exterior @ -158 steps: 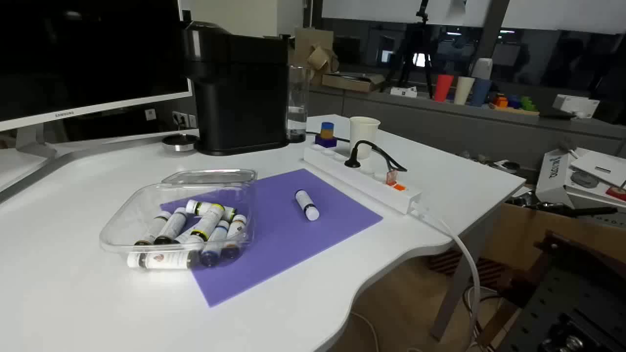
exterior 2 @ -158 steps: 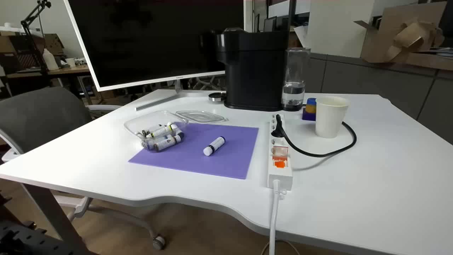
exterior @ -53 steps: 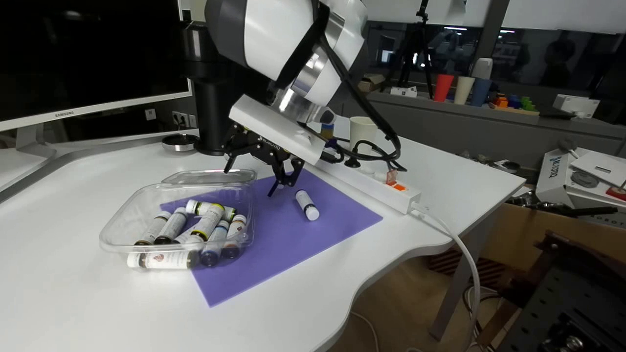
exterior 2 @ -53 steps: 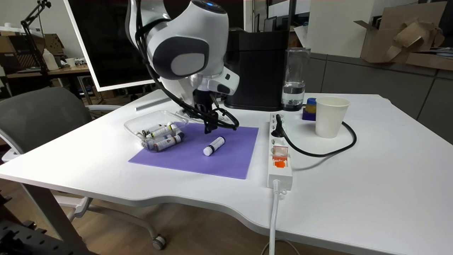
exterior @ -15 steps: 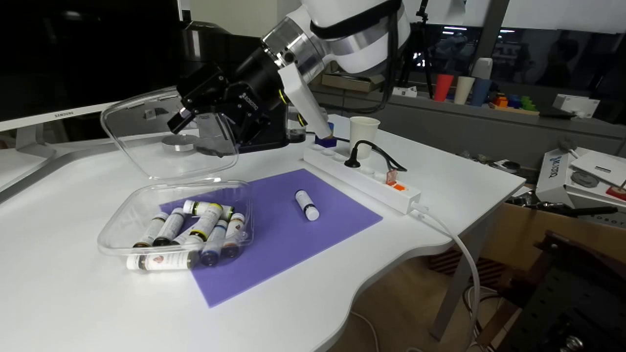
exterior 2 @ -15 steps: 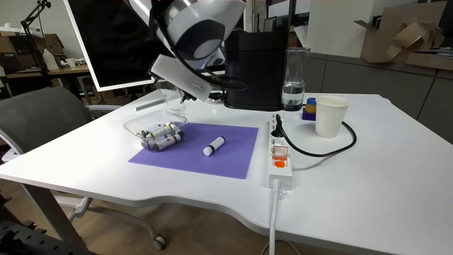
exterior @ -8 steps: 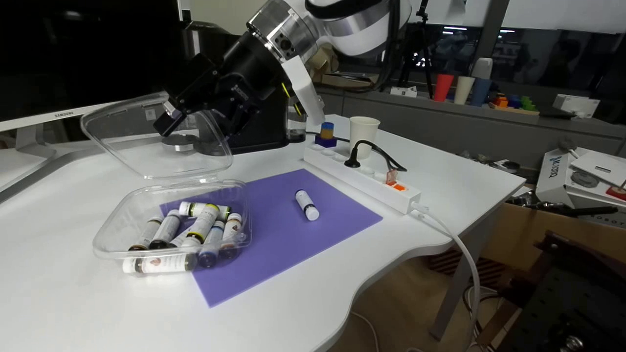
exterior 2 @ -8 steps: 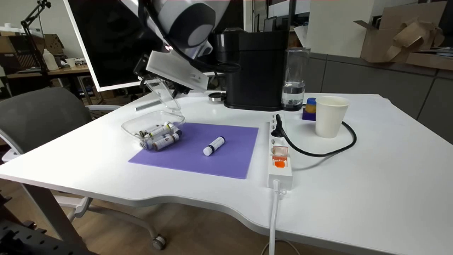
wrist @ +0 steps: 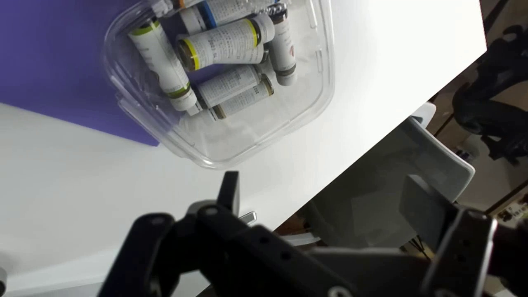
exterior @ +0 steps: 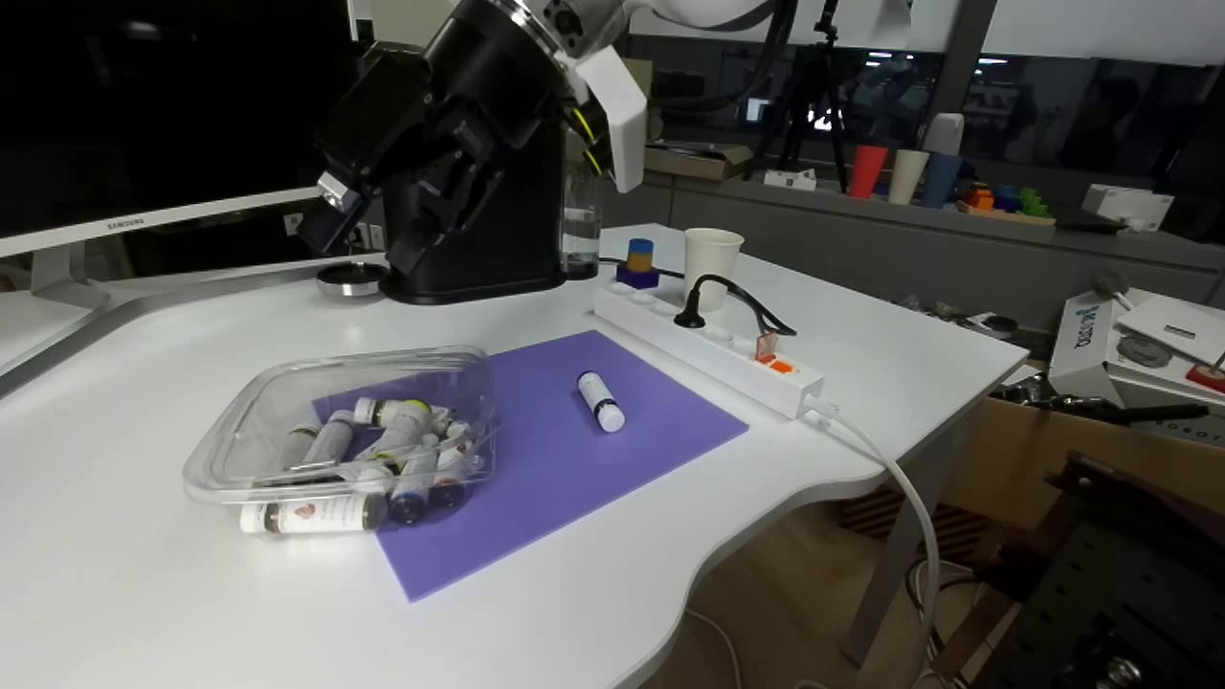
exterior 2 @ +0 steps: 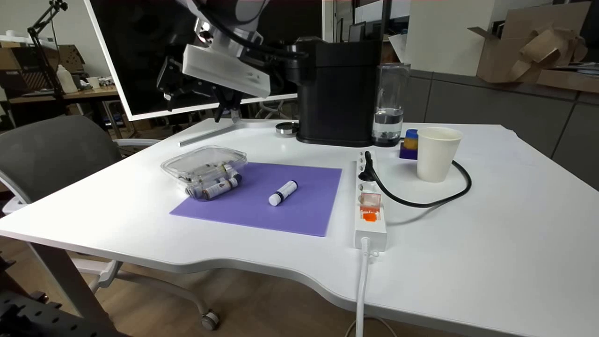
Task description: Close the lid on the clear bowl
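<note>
The lid (exterior 2: 205,158) lies over the clear bowl (exterior: 484,429) at the left of the tabletop (exterior: 124,574), so the closing seems mostly done, with perhaps one press left, as from here I cannot tell if the lid sits tight, and farther, higher, hangs the hand (exterior: 362,249), its jaws apart, holding nothing.

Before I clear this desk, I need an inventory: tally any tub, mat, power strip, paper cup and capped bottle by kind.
Clear tub: 1
Purple mat: 1
Power strip: 1
Paper cup: 1
Capped bottles: 9 visible, 8 in tub, 1 on mat
Total: 13
</note>
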Controlling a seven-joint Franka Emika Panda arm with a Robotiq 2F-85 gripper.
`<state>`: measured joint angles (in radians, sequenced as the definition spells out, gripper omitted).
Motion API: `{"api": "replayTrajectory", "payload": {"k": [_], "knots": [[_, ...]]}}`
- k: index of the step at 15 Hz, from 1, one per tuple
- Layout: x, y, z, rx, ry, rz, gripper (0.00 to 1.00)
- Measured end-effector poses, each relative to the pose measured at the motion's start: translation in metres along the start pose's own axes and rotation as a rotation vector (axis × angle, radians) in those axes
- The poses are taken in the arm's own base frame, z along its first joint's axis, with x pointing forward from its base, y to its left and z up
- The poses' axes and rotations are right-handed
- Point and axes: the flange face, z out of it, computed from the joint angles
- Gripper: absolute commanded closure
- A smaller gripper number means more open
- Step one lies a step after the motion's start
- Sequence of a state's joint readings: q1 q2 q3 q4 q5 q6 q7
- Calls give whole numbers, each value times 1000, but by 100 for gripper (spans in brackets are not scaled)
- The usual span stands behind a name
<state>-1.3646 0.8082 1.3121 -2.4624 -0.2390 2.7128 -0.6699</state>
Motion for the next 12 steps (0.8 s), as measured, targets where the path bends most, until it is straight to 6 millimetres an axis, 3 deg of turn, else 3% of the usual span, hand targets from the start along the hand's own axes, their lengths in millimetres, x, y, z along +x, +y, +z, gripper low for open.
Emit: {"api": "replayTrajectory", "payload": {"k": [4,12], "knots": [[10,-8,-18,-106,-54,49,0],[17,-7,-45,-364,-171,173,0]]}}
